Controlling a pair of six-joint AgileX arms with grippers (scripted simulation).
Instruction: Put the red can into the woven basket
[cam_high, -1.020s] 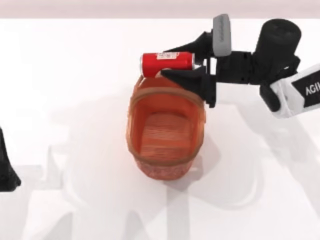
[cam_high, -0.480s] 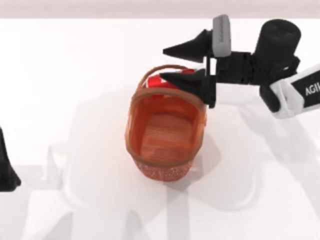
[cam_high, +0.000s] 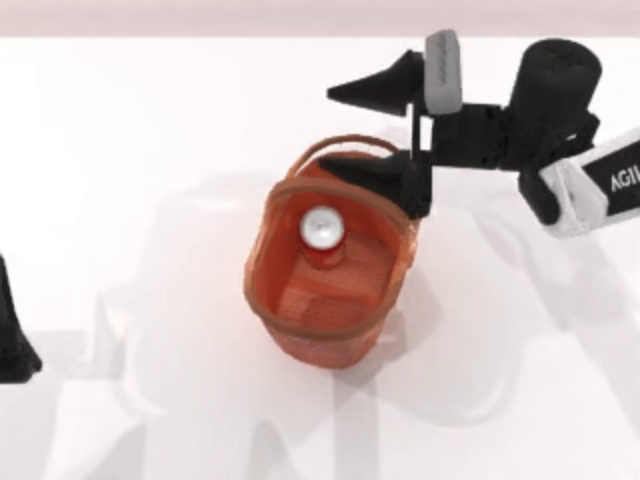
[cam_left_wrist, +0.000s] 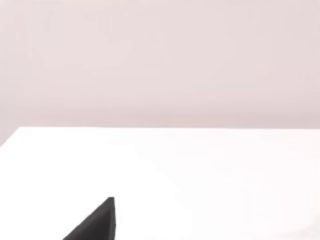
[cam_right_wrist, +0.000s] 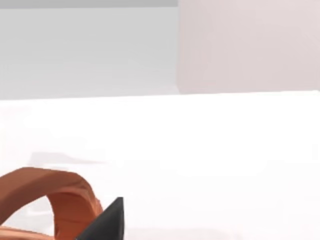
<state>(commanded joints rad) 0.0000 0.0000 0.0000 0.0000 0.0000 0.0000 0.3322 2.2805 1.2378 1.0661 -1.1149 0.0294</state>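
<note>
White tabletop (cam_high: 150, 150) is carrying everything, with the left end effector (cam_high: 12, 330) sitting parked at nine o'clock, its state impossible to tell. Centrally, the red can (cam_high: 322, 237) is standing upright inside the woven basket (cam_high: 275, 250). At one o'clock, the right end effector (cam_high: 372, 130) is hovering empty, jaws spread, over the far rim, apparently because the can is delivered.

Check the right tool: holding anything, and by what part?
Nothing held. Right tool is open over the basket's far end; the can stands upright inside the basket, clear of both fingers. Left arm is parked at the table's left edge.
</note>
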